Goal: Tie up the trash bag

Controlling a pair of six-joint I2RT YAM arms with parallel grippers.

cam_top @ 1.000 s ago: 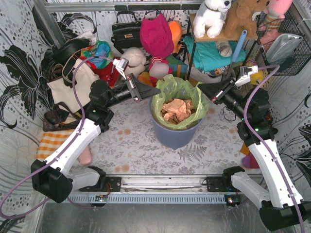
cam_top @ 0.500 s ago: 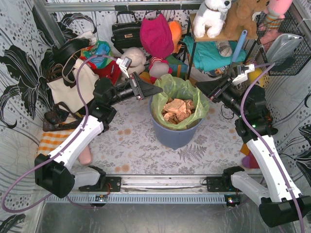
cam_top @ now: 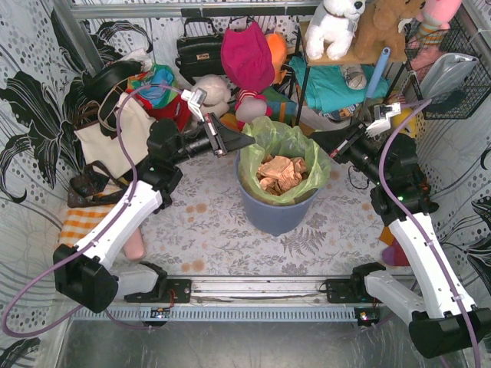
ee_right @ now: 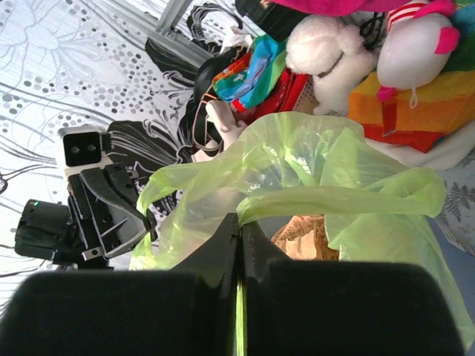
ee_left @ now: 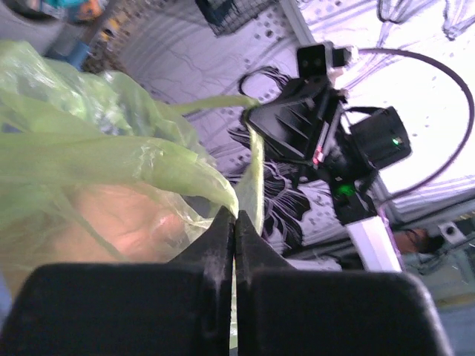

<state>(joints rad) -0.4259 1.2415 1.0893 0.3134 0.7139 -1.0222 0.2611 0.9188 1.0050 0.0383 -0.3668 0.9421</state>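
The trash bag [cam_top: 285, 146] is thin light-green plastic lining a round blue-grey bin [cam_top: 272, 212], with crumpled tan paper [cam_top: 278, 173] inside. My left gripper [cam_top: 247, 142] is at the bag's left rim. In the left wrist view it [ee_left: 235, 216] is shut, with a strip of the green film [ee_left: 111, 159] pinched between its tips. My right gripper [cam_top: 314, 139] is at the right rim. Seen from the right wrist, it [ee_right: 239, 220] is shut on a fold of the bag [ee_right: 319, 159]. Each gripper faces the other across the bag's mouth.
Behind the bin are piled plush toys [cam_top: 247, 57], a black handbag [cam_top: 198, 47] and a white canvas tote [cam_top: 115, 139]. A shelf with stuffed animals [cam_top: 337, 27] and a wire basket [cam_top: 453, 77] stand at the back right. An orange checked cloth [cam_top: 80, 224] lies at the left.
The right gripper was already at the bag's right rim, and the left one at the left rim; neither has really moved. Both now pinch the green plastic.
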